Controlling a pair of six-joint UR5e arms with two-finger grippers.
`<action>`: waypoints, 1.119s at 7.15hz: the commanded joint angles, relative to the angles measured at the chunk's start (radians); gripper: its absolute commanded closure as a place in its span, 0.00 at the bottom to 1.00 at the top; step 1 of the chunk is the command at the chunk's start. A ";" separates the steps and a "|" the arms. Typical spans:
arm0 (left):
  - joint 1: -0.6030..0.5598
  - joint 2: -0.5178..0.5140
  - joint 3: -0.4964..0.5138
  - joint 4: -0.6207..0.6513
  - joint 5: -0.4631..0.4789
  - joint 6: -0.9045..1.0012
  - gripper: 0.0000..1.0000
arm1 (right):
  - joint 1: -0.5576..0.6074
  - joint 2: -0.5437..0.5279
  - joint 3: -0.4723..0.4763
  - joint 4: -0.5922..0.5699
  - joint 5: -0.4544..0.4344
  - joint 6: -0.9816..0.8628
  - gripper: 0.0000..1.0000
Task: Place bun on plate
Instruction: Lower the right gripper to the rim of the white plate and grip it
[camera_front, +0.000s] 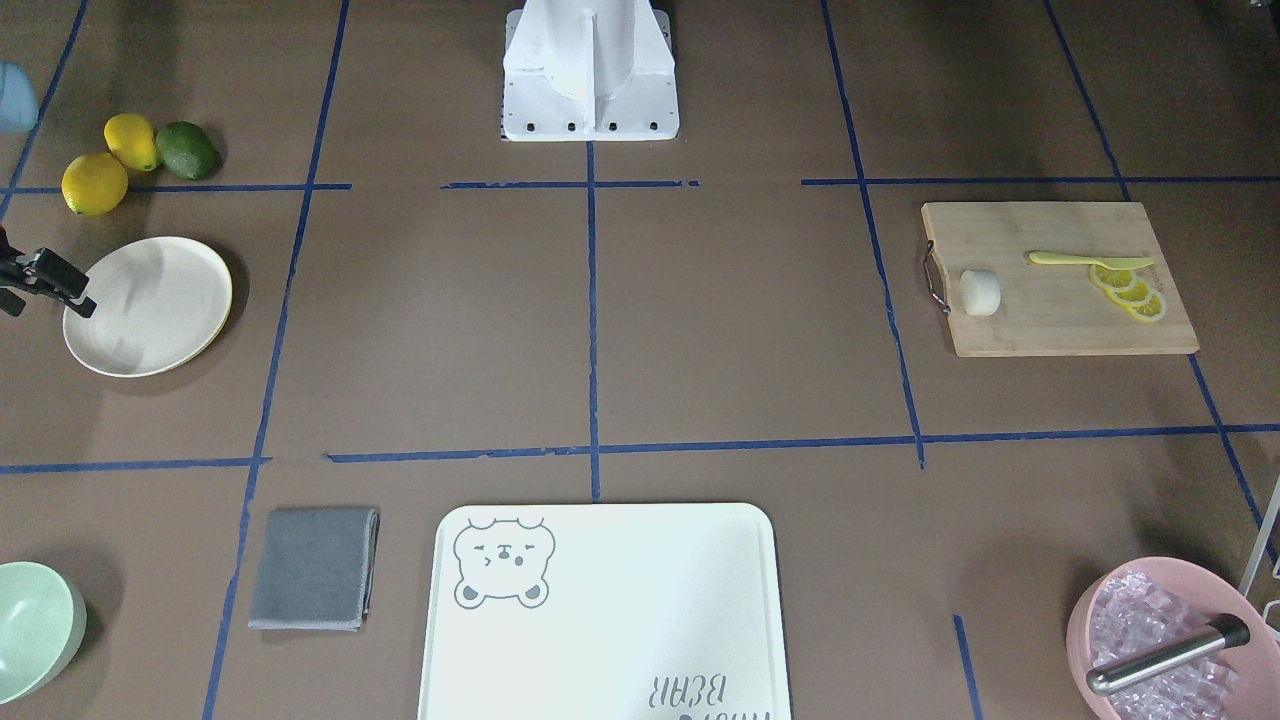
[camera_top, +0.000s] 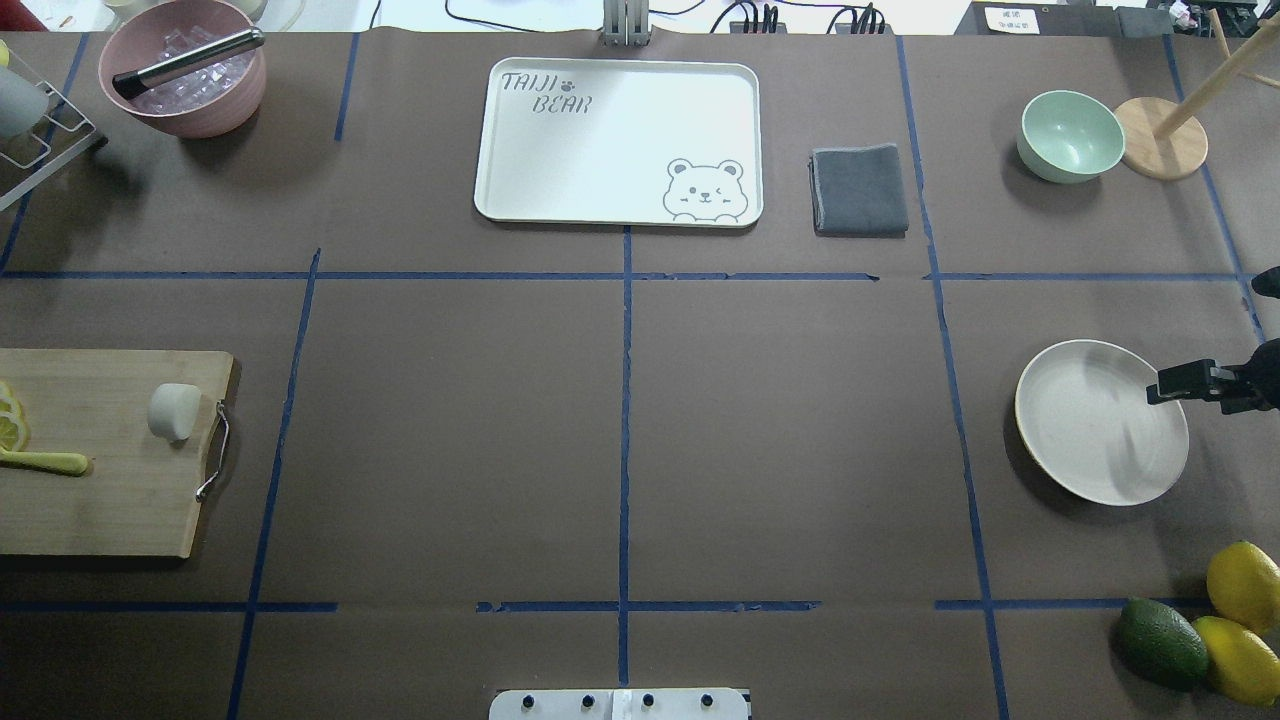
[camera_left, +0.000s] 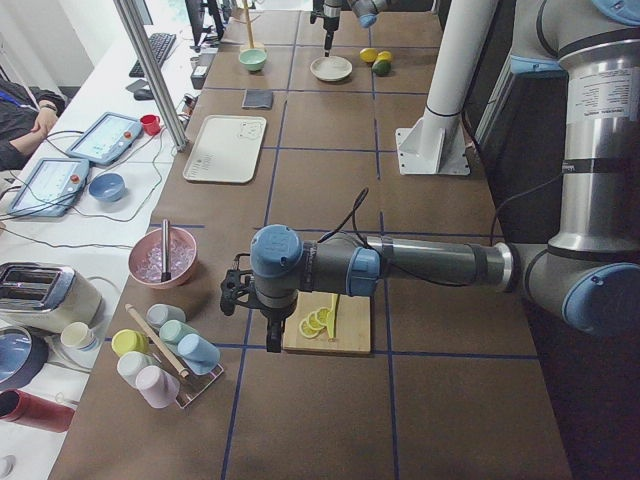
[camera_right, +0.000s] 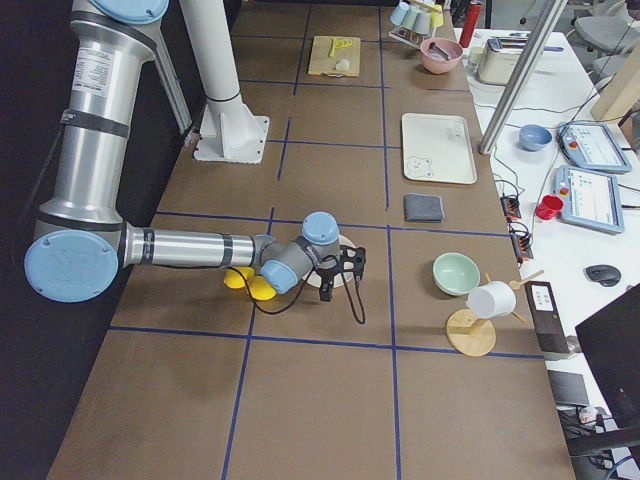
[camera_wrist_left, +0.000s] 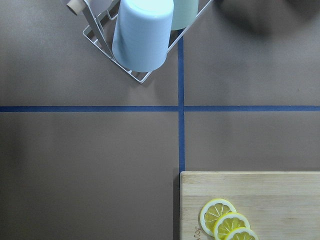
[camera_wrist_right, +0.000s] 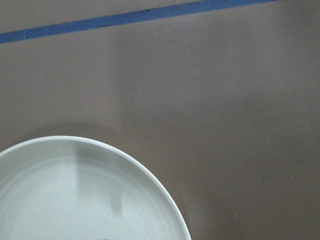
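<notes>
Front view: the small white steamed bun (camera_front: 980, 292) lies on the bamboo cutting board (camera_front: 1060, 310). The round cream plate (camera_front: 150, 305) is well apart, with the right hand (camera_front: 55, 295) apparently released beside it.
Left side view: I cannot tell the left hand's state.
The bun is probably soft and light, so pinch its sides gently.

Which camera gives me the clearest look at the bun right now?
Overhead exterior: the bun shows whole and largest, lying on the board near its handle end. Front-facing shows it too, but smaller. Exterior right has it as a far speck. Exterior left does not show it; the left arm overlaps the board there. Neither wrist view shows it.
</notes>
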 joint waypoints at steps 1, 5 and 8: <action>0.000 -0.001 0.001 0.000 0.000 0.001 0.00 | -0.035 -0.013 -0.010 -0.003 -0.004 0.003 0.04; 0.000 -0.005 -0.001 0.000 0.000 -0.001 0.00 | -0.043 -0.014 -0.018 -0.004 0.011 0.006 0.47; 0.002 -0.008 -0.001 0.000 0.002 -0.001 0.00 | -0.041 -0.022 -0.016 -0.003 0.012 0.004 0.99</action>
